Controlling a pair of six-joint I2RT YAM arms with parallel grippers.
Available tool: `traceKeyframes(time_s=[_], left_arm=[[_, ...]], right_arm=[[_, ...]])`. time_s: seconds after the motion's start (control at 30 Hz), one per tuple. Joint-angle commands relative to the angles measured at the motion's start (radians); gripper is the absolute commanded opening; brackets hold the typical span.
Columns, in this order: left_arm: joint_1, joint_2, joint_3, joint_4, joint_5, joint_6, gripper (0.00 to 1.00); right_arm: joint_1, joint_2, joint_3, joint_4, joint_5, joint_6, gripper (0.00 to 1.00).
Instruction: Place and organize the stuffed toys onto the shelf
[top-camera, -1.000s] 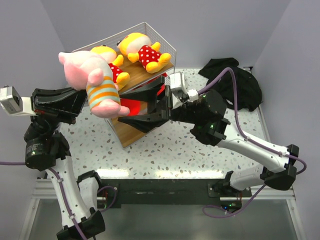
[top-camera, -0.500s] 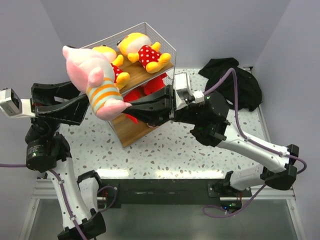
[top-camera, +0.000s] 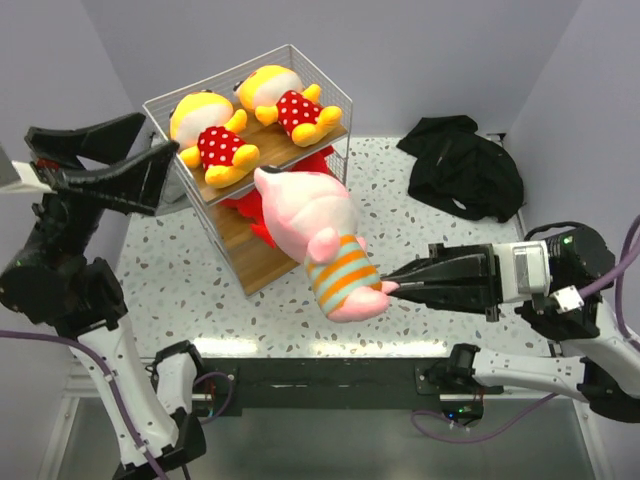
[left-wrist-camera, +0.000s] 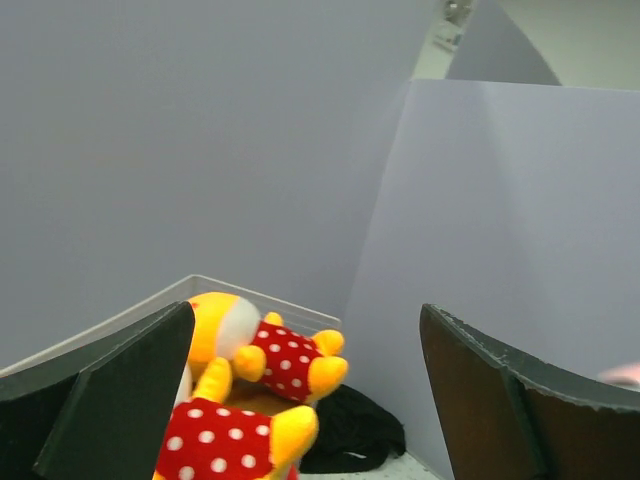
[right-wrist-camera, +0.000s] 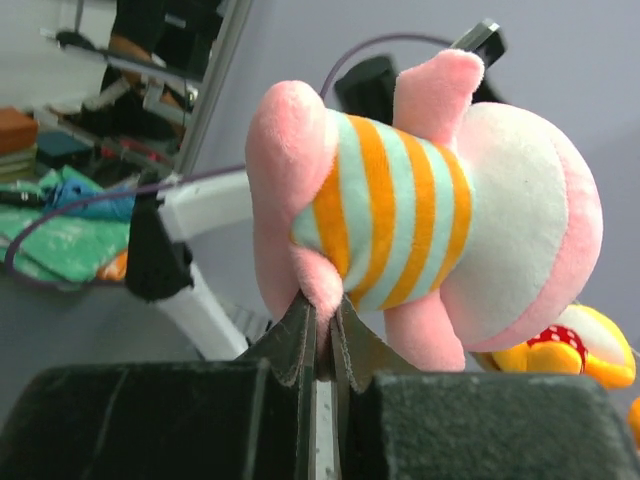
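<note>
Top external view is showing the speckled table (top-camera: 300, 310) lying bare in front of the shelf (top-camera: 262, 262). The pink toy (top-camera: 310, 225) is hanging by the shelf's front edge. Two yellow dolls (top-camera: 205, 135) are lying on the top board. The right gripper (top-camera: 392, 288) is pinching the pink toy's foot tight. The left gripper (top-camera: 160, 135) is gaping wide and empty, left of the shelf. A second ago it was holding that toy.

A crumpled black cloth (top-camera: 462, 165) lies at the far right of the speckled table (top-camera: 420, 225).
</note>
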Motion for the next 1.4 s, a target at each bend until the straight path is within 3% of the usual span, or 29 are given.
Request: traceKeyframes(time_s=[0.0,0.1,0.23,0.53,0.73,0.77,1.07,1.37], left_arm=[[0.001,0.112,0.142,-0.471,-0.095,0.346,1.0],[0.001,0.152,0.199,-0.588,-0.152,0.437,1.0],[0.001,0.168,0.205,-0.647,-0.142,0.483,1.0],[0.003,0.073,0.151,-0.714,-0.155,0.558,1.0],[0.003,-0.007,0.052,-0.787,-0.304,0.54,1.0],[0.003,-0.018,0.035,-0.777,-0.31,0.518,1.0],[0.003,-0.042,0.001,-0.788,-0.353,0.48,1.0],[0.003,-0.087,-0.054,-0.783,-0.413,0.48,1.0]], right_arm=[[0.001,0.006,-0.045,-0.327,0.006,-0.196,0.0],[0.0,0.078,-0.042,-0.613,0.075,-0.278,0.0],[0.001,0.166,-0.087,-0.687,0.187,-0.281,0.0],[0.001,0.201,-0.265,-0.469,0.326,-0.333,0.0],[0.001,0.149,-0.437,-0.253,0.376,-0.503,0.0],[0.0,0.158,-0.451,-0.248,0.367,-0.593,0.0],[0.001,0.347,-0.361,-0.257,0.491,-0.819,0.0],[0.0,0.488,-0.48,0.135,0.611,-0.85,0.0]])
